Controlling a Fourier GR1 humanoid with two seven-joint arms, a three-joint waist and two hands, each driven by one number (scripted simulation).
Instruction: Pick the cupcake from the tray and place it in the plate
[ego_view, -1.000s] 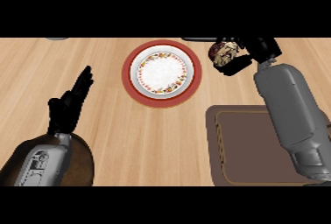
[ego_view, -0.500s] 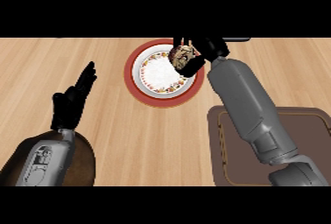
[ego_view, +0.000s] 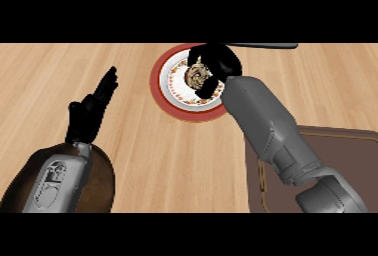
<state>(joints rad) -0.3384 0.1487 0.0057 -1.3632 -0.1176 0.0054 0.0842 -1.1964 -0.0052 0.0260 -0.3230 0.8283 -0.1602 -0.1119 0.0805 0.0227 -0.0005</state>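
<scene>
the right hand (ego_view: 215, 60) hangs over the plate (ego_view: 167, 95), its fingers curled round the cupcake (ego_view: 196, 76), which shows as a brown, speckled lump just under the palm. the cupcake sits over the plate's white middle, inside the red rim; whether it already touches the plate or is a little above it cannot be told from this steep downward view. it is held there, most likely, because the plate is where it must end up, and the hand has not let go: the fingers wrap it on both sides.

the grey right forearm crosses from the lower right, passing over the corner of the dark tray (ego_view: 325, 145). the part of the tray that shows holds nothing; the arm covers much of it.

the plate carries only the cupcake and the patterned ring round its white centre. its right side is hidden by the hand and wrist.

the left hand (ego_view: 90, 111) rests at the left on the wooden counter (ego_view: 133, 165), fingers straight and pointing up, holding nothing.

by my judgement the carry is nearly done, and what is left is to set the cupcake down and open the fingers.
</scene>
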